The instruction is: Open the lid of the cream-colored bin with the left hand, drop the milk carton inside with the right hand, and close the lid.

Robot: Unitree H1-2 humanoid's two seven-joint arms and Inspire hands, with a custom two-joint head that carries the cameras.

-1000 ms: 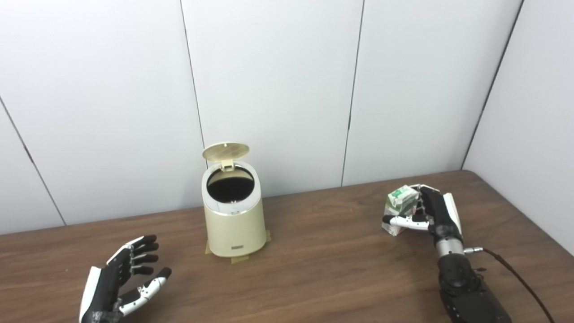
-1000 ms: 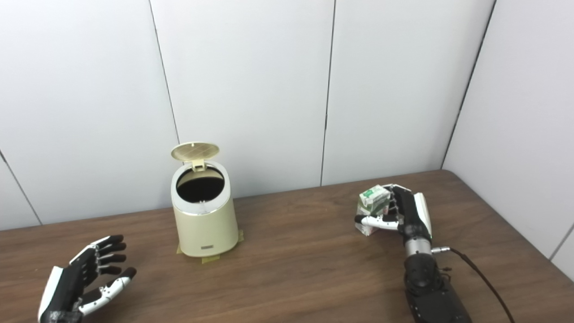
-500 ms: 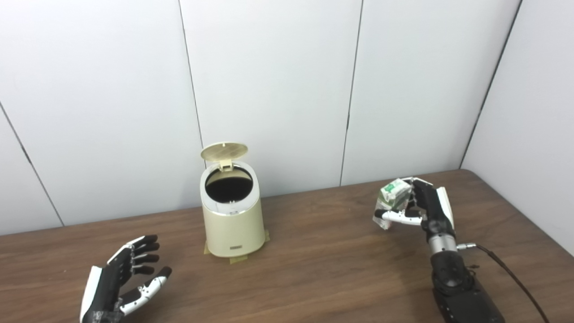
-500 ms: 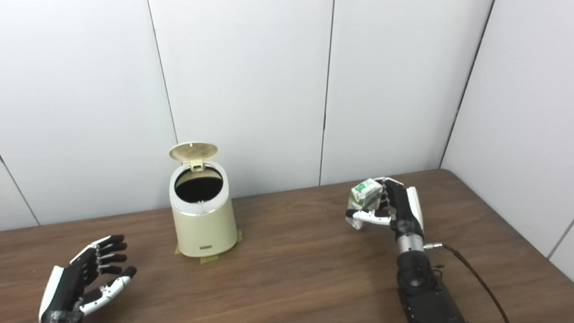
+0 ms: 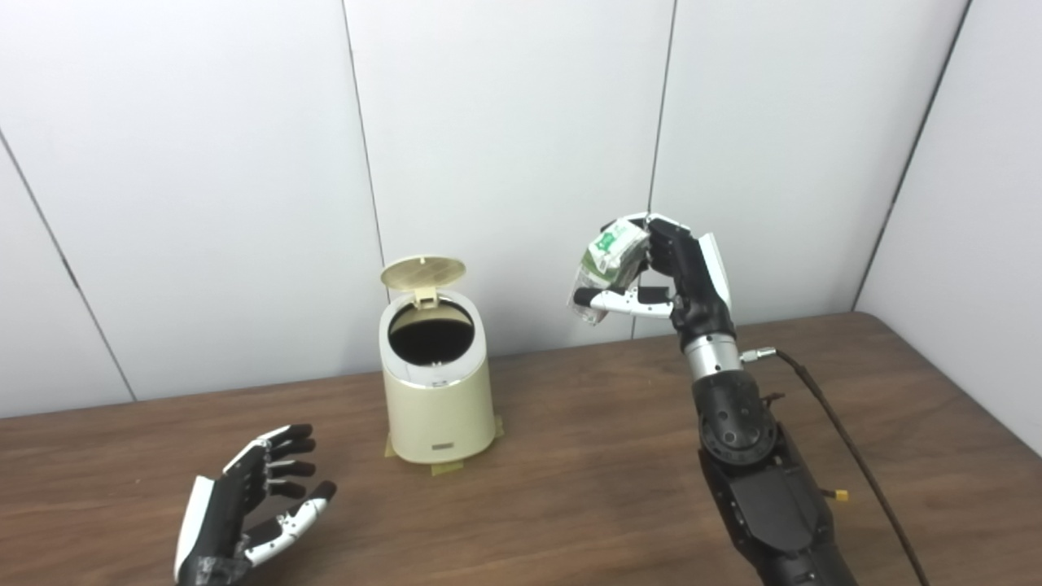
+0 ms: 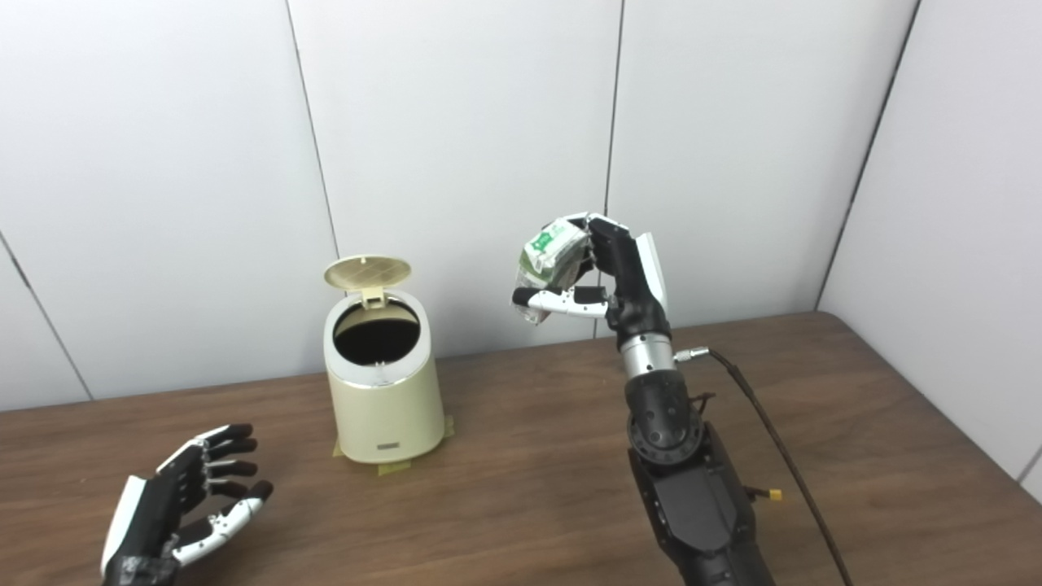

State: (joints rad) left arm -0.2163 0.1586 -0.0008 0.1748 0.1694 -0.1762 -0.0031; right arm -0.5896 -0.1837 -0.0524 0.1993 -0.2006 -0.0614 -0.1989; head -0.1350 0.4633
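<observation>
The cream-colored bin [image 5: 438, 403] stands on the brown table [image 5: 570, 488] left of centre, its round lid [image 5: 423, 274] tipped up and back, the dark inside showing. A small green-and-white milk carton [image 5: 606, 259] is held high in the air, tilted, with my right hand [image 5: 663, 273] shut on it. The carton hangs to the right of the bin and well above its rim. My left hand [image 5: 252, 509] rests low over the table's front left, open, fingers spread, holding nothing.
White wall panels [image 5: 505, 146] rise close behind the bin and along the right side. A black cable [image 5: 847, 456] trails from my right wrist down over the table. Yellow tape [image 5: 444, 468] sticks out under the bin's base.
My right hand has lifted the carton off the table, high up and leftward toward the bin. The left hand and the bin with its raised lid kept their places; the camera shifted slightly.
</observation>
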